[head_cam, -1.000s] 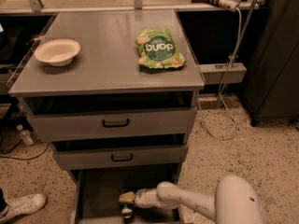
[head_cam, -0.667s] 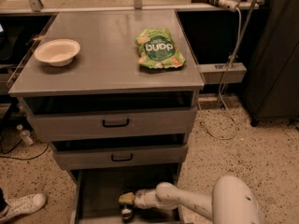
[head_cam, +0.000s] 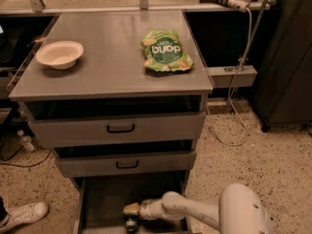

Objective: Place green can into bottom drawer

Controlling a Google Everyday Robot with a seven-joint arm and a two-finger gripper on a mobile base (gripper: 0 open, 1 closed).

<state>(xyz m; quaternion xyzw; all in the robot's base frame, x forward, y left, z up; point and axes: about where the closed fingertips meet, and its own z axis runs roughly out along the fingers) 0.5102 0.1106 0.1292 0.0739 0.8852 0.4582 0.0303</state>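
Setting the green can [head_cam: 130, 210] down well likely means easing it onto the drawer floor, upright and away from the side rails, before letting go. It shows at the tip of the gripper [head_cam: 140, 211], low in the near middle of the open bottom drawer [head_cam: 102, 199]. Whether the gripper clasps it, I cannot tell. The cabinet top carries a bowl [head_cam: 59, 54] far left and a snack bag [head_cam: 165, 51] to its right
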